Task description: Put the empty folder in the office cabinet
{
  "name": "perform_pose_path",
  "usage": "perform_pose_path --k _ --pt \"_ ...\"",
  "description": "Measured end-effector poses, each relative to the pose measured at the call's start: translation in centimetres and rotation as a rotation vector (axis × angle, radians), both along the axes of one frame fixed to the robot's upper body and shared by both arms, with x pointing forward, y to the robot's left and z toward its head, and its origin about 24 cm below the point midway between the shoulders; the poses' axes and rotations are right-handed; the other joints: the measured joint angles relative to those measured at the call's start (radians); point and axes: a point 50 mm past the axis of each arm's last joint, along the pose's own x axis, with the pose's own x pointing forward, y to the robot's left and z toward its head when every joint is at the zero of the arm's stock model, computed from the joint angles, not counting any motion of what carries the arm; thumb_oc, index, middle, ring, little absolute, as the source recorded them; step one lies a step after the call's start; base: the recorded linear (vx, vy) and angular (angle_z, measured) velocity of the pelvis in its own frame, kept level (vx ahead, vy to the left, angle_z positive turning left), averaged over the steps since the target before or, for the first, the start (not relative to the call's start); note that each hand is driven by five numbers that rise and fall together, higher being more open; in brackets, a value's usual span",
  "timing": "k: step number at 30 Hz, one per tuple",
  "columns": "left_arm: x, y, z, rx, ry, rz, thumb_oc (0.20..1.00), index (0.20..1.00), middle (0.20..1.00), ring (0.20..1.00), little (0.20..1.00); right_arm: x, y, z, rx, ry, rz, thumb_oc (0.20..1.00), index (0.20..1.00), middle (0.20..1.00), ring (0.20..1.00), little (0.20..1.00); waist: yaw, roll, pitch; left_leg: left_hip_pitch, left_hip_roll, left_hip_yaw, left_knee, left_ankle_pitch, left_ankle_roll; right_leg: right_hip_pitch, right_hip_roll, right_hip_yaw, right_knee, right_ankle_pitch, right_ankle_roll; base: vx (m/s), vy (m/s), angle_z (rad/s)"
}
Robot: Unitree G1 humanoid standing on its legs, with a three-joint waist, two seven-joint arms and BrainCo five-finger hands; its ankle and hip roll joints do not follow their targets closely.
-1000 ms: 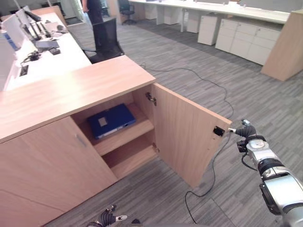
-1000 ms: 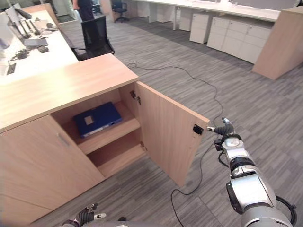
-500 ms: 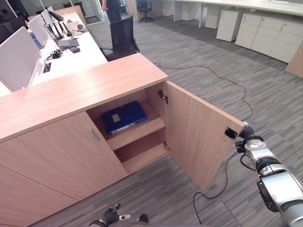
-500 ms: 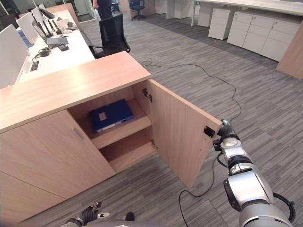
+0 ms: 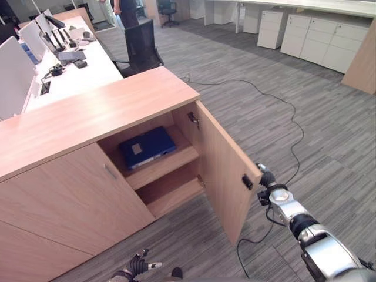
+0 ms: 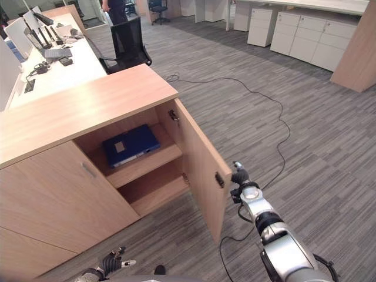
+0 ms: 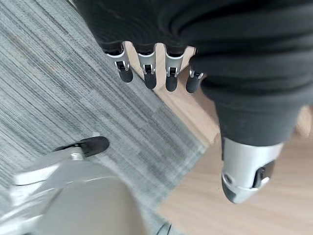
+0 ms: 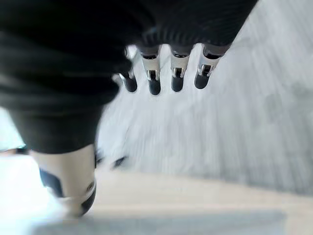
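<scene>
Blue flat folder with pale blank-looking label lies on upper shelf of light wooden cabinet; right hand relaxed, touching wooden door edge; left hand relaxed, empty.

floor: grey striped carpet | left: long white desk bearing monitors and a keyboard | beside it: black office chair | far side: white drawer units under a long worktop | right edge: wooden panel

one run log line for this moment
folder: upper cabinet shelf | door: partly open | right hand: open, at door edge | left hand: open, idle
</scene>
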Motion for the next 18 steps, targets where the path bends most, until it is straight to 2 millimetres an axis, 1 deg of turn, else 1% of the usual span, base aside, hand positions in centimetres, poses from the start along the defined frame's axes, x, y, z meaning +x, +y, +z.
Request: perform_pose_path --k 1,2,4,6,7,9,10,11,12,13,14,15,16,17,18 --pt "-0.1 0.1 0.0 0.001 0.0 0.012 1.0 1.0 1.0 1.0 1.0 -0.6 1.1 -0.6 0.016 0.022 0.052 1.0 1.0 1.0 1.0 1.0 -0.007 -0.005 0.003 0.001 0.0 0.0 0.0 0.0 0.0 0.001 0.0 -0.001 0.0 0.0 0.0 -0.02 -0.046 0.0" --pt "-0.1 0.2 0.0 0.001 -0.005 0.022 1.0 1.0 1.0 1.0 1.0 -1.2 1.6 -0.8 0.037 0.028 0.074 1.0 1.0 1.0 1.0 1.0 -0.008 -0.01 0.006 0.0 0.0 0.0 0.0 0.0 0.0 0.001 0.0 -0.001 0.0 0.0 0.0 -0.01 -0.049 0.03" --pt "-0.3 0.3 0.0 0.011 0.001 0.023 1.0 1.0 1.0 1.0 1.0 -3.1 3.7 -1.3 0.093 0.039 0.17 1.0 1.0 1.0 1.0 1.0 -0.006 -0.016 0.01 -0.002 0.0 -0.002 0.0 0.0 0.0 0.001 0.0 -0.003 0.0 0.0 0.001 -0.02 -0.048 0.02" --pt "-0.7 0.3 -0.2 0.015 0.015 0.025 1.0 1.0 1.0 1.0 1.0 -4.0 4.8 -1.6 0.114 0.057 0.243 1.0 1.0 1.0 1.0 1.0 -0.007 -0.018 0.011 -0.004 0.0 -0.005 0.002 0.0 0.0 0.003 0.0 -0.006 0.0 -0.002 0.003 -0.03 -0.05 0.04" --pt "-0.9 0.2 -0.3 0.019 0.023 0.02 1.0 1.0 1.0 1.0 1.0 -4.4 6.0 -1.4 0.092 0.061 0.347 1.0 1.0 1.0 1.0 1.0 -0.005 -0.015 0.013 -0.007 0.0 -0.011 0.002 0.0 0.0 0.003 0.001 -0.009 0.0 -0.003 0.005 -0.11 -0.058 0.1" --pt "-1.1 0.4 -0.3 0.019 0.02 0.049 1.0 1.0 1.0 1.0 1.0 -4.5 7.1 -1.0 0.11 0.046 0.405 1.0 1.0 1.0 1.0 1.0 0.014 -0.013 0.015 -0.014 0.0 -0.019 0.006 0.002 -0.001 0.003 0.003 -0.013 0.0 -0.003 0.005 -0.1 -0.04 0.15" --pt "-0.2 0.4 -0.1 0.029 -0.002 0.05 1.0 1.0 1.0 1.0 1.0 -4.5 7.4 -0.9 0.114 0.045 0.421 1.0 1.0 1.0 1.0 1.0 0.022 -0.019 0.019 -0.048 0.0 -0.034 0.031 0.008 -0.007 -0.001 0.005 -0.023 -0.001 -0.003 0.005 -0.01 -0.018 0.45" --pt "0.4 0.3 0.1 0.032 -0.019 0.048 1.0 1.0 1.0 1.0 1.0 -4.2 7.7 -0.6 0.117 0.035 0.442 1.0 1.0 1.0 1.0 1.0 0.037 -0.006 0.037 -0.067 0.001 -0.062 0.037 0.012 -0.01 0.0 0.014 -0.043 0.0 -0.004 0.004 -0.08 -0.007 0.56" --pt "0.7 0.2 0.1 0.031 -0.027 0.046 1.0 1.0 1.0 1.0 1.0 -4.0 8.0 -0.4 0.112 0.033 0.462 1.0 1.0 1.0 1.0 1.0 0.048 0.0 0.042 -0.082 0.002 -0.074 0.031 0.012 -0.003 -0.006 0.019 -0.045 0.001 -0.008 -0.003 -0.13 0.034 0.5" --pt "0.6 0.2 0.1 0.032 -0.024 0.049 1.0 1.0 1.0 1.0 1.0 -3.8 8.5 -0.2 0.113 0.023 0.483 1.0 1.0 1.0 1.0 1.0 0.057 0.007 0.048 -0.087 0.0 -0.079 0.032 0.029 0.0 -0.006 0.023 -0.046 0.006 -0.008 -0.003 -0.18 0.073 0.43" --pt "0.7 0.2 0.1 0.038 -0.027 0.05 1.0 1.0 1.0 1.0 1.0 -3.4 8.7 0.2 0.105 0.01 0.496 1.0 1.0 1.0 1.0 1.0 0.062 0.012 0.05 -0.119 -0.008 -0.089 0.063 0.039 -0.008 -0.011 0.033 -0.03 0.007 -0.022 -0.008 -0.14 0.074 0.99" --pt "2.2 0.0 0.4 0.043 -0.055 0.032 1.0 1.0 1.0 1.0 1.0 -2.8 8.9 0.7 0.085 -0.009 0.51 1.0 1.0 1.0 1.0 1.0 0.049 0.008 0.053 -0.186 -0.033 -0.045 0.073 0.112 -0.031 -0.012 0.036 -0.035 0.006 -0.038 -0.015 -0.1 0.076 1.82" --pt "3.5 -0.4 0.7 0.037 -0.078 0.014 1.0 1.0 1.0 1.0 1.0 -2.1 8.8 1.2 0.065 -0.029 0.515 1.0 1.0 1.0 1.0 1.0 0.03 -0.004 0.063 -0.22 -0.044 0.071 0.029 0.179 -0.067 -0.001 0.024 -0.078 -0.001 -0.041 -0.036 0.0 0.113 1.92" --pt "4.1 -0.3 1.0 0.041 -0.098 0.003 1.0 1.0 1.0 1.0 1.0 -0.8 10.0 2.1 0.074 -0.057 0.519 1.0 1.0 1.0 1.0 1.0 0.062 -0.029 0.083 -0.21 -0.004 0.354 0.058 0.039 0.064 0.004 -0.003 -0.122 0.001 -0.027 -0.059 0.04 0.101 1.2" --pt "3.4 0.5 0.9 0.06 -0.079 0.006 1.0 1.0 1.0 1.0 1.0 -0.2 11.3 2.8 0.097 -0.082 0.532 1.0 1.0 1.0 1.0 1.0 0.069 -0.073 0.1 -0.21 0.014 0.432 0.133 0.027 0.071 0.011 -0.04 -0.132 0.001 -0.024 -0.062 0.11 0.144 0.32"
